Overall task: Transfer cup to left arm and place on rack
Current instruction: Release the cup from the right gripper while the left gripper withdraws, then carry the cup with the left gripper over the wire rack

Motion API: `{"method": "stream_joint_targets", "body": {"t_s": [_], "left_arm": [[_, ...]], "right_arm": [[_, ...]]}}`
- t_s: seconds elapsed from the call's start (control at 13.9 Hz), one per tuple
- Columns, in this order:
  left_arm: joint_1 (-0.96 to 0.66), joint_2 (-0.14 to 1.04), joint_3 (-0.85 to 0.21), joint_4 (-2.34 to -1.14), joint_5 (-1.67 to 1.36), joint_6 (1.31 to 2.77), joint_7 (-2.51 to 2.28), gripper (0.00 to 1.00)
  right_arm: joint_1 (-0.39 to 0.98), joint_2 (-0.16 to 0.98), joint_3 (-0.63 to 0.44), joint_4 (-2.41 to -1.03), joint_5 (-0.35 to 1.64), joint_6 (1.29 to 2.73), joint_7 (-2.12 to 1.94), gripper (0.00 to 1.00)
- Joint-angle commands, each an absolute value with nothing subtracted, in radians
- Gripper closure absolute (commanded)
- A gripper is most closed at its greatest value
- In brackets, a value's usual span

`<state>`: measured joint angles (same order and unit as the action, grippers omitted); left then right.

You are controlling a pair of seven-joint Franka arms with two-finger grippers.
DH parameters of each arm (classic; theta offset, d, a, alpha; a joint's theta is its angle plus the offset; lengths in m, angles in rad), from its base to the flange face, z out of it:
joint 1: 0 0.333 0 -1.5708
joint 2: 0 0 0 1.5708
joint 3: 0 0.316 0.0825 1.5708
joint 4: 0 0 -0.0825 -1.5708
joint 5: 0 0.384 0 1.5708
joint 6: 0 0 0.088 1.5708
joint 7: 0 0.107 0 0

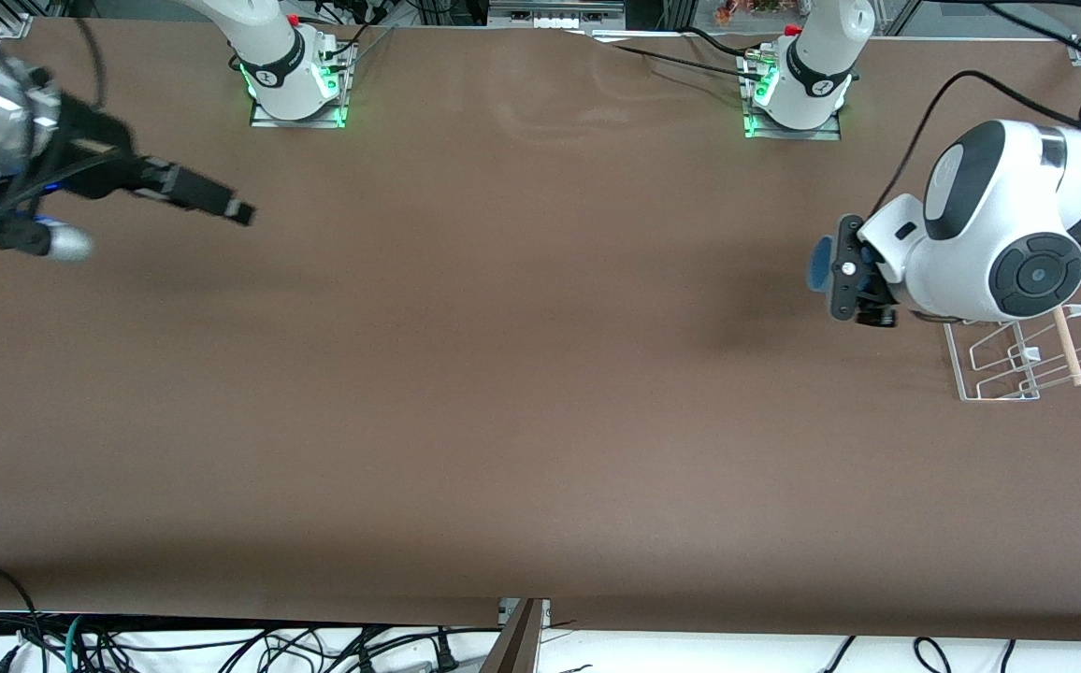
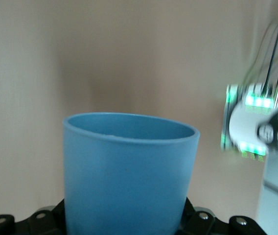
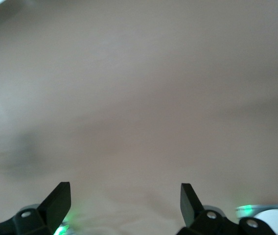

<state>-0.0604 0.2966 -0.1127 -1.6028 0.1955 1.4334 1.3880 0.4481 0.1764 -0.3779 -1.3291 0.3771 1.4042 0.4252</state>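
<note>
Cup (image 2: 127,176) rim — left wrist view only

Your front cam sits high, facing both bases, whole table (image 1: 503,374) in frame. Left wrist cam is tight on the cup (image 2: 127,171), looking out along the tabletop to a green-lit arm base (image 2: 250,122), which front also shows. Right wrist cam: bare tabletop from well above, its own open fingers and bits of green-lit arm bases.

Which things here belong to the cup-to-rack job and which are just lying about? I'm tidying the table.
Job:
- cup, clamped in the left gripper above the table beside the rack
- wire dish rack, at the left arm's end
- right gripper, jaws open, empty, moving at its own end

Lying about:
- loose cables below the table's edge
</note>
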Motion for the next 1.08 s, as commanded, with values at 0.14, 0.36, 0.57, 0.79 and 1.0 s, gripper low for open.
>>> {"method": "stream_joint_targets", "body": {"t_s": [0.14, 0.36, 0.57, 0.79, 1.0], "left_arm": [[-0.103, 0.360, -0.124, -1.597, 0.558, 1.417, 1.165, 1.00], [-0.136, 0.408, -0.124, -1.612, 0.818, 1.335, 0.964, 1.00], [-0.089, 0.480, -0.112, -1.637, 0.922, 1.259, 0.827, 1.00], [-0.014, 0.444, -0.118, -1.768, 1.076, 1.304, 0.781, 1.00], [0.028, 0.319, -0.123, -1.980, 1.155, 1.455, 0.703, 1.00]], "right_arm": [[0.465, 0.164, -0.387, -1.411, 0.212, 1.417, 0.261, 0.01], [0.445, 0.091, -0.376, -1.571, 0.157, 1.541, 0.216, 0.01], [0.155, 0.032, -0.052, -1.692, 0.079, 1.605, 0.137, 0.01], [0.003, -0.013, 0.112, -1.765, 0.012, 1.662, 0.085, 0.01], [-0.003, -0.043, 0.106, -1.801, 0.011, 1.692, 0.031, 0.01]]}}
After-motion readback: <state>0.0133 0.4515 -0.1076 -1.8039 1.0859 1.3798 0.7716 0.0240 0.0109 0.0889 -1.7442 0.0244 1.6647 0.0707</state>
